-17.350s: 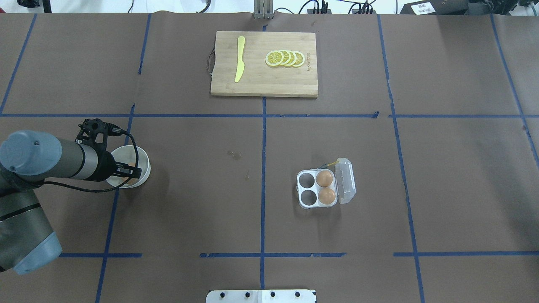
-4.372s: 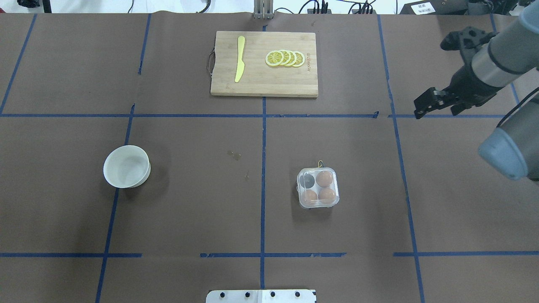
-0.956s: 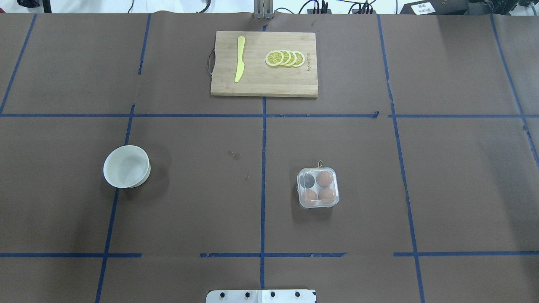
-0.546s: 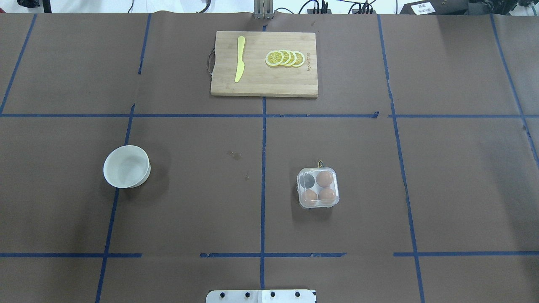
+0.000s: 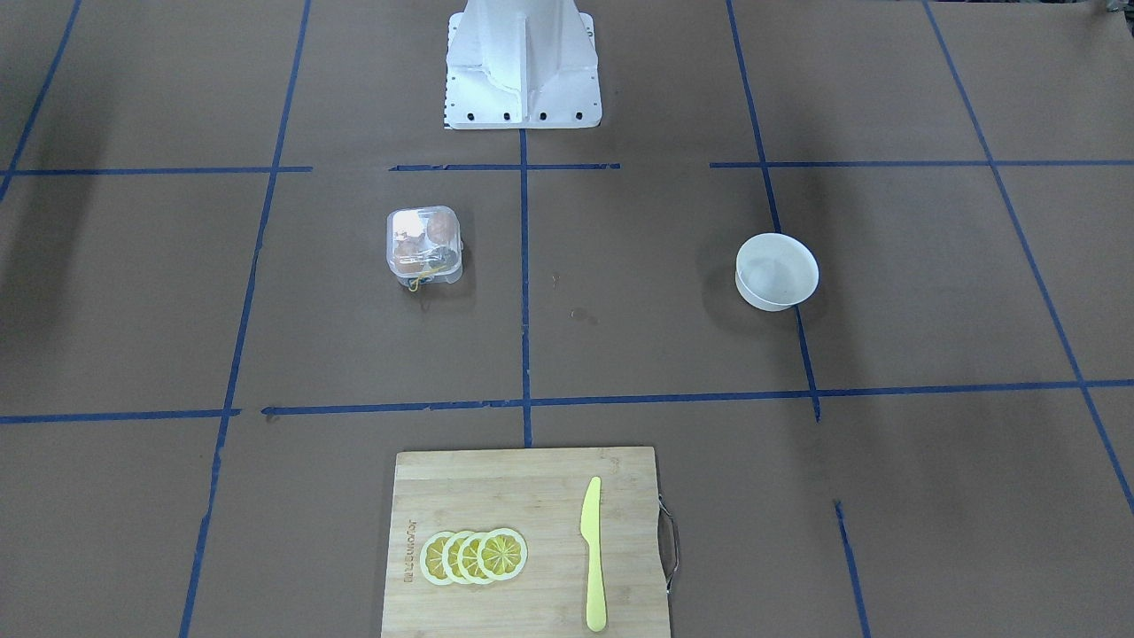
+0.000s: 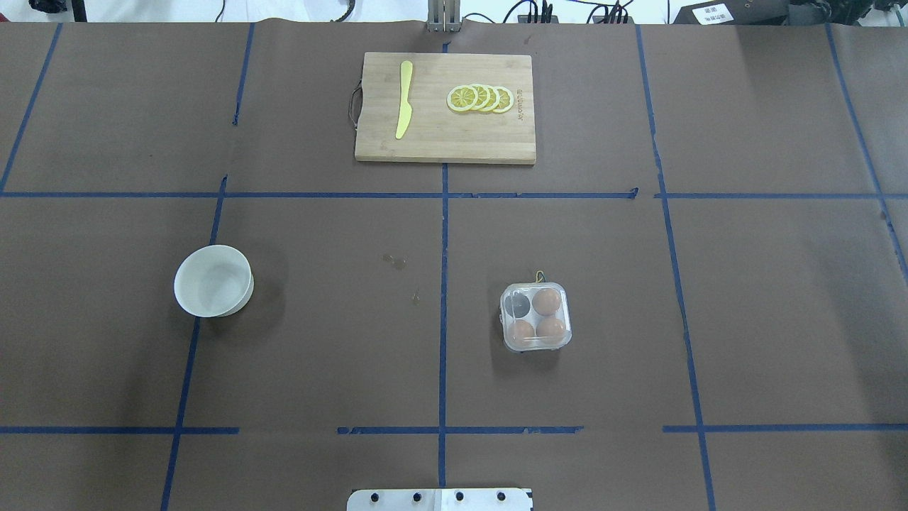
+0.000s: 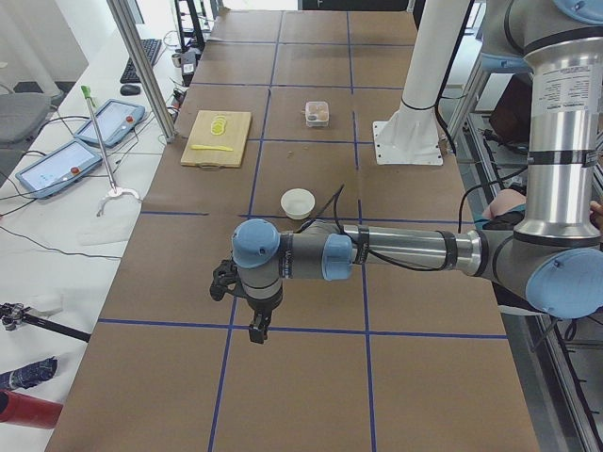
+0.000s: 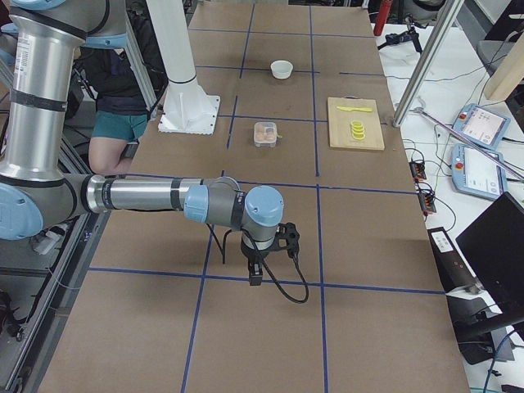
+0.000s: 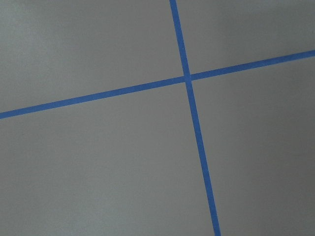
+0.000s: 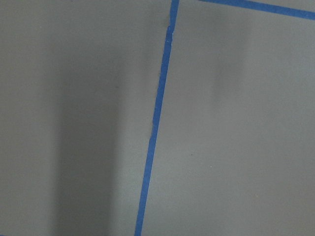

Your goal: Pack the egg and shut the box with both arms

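1. The box (image 6: 535, 317) sits right of centre in the overhead frame, lid down, three brown eggs (image 6: 547, 301) inside.
2. Left gripper (image 7: 257, 330) hangs at lower centre of the left side view, well away from the box. Open or closed? Can't tell.
3. Right gripper (image 8: 255, 274), lower centre of the right side view, points down; same story, can't tell.
4. White bowl (image 6: 213, 280) mid-left overhead.

Left gripper (image 7: 256, 330), lower centre of the left side view: too small, jaw spacing unreadable.
Right gripper (image 8: 255, 274), lower centre of the right side view: likewise.
Board (image 5: 532, 496): cut by the front view's bottom edge.
Pedestal (image 6: 440, 500): sliver at the overhead view's bottom edge.
Box (image 7: 317, 114), upper centre: contents too small to read.
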{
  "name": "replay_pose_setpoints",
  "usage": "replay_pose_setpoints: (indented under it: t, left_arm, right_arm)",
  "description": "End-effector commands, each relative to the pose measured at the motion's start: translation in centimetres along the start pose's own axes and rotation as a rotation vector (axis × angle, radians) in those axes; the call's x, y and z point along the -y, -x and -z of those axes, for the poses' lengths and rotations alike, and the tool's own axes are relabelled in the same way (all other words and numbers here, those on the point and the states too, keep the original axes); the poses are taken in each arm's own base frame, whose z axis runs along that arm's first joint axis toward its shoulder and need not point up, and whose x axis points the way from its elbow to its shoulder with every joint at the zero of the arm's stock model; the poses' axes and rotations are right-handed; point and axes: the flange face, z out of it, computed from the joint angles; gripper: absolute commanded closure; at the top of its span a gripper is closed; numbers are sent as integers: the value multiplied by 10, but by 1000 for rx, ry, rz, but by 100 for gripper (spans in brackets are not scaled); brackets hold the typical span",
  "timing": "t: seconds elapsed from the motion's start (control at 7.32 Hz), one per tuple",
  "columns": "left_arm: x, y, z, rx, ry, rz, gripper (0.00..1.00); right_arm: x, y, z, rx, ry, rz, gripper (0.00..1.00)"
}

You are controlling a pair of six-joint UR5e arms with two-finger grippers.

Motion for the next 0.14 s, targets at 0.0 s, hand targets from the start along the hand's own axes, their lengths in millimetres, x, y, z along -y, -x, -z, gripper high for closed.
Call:
replay_pose_setpoints:
  t: [0.0]
  left_arm:
    - [0, -2, 3, 1, -5, -2, 0]
  right_arm:
    - [5, 2, 3, -4, -23, 22, 0]
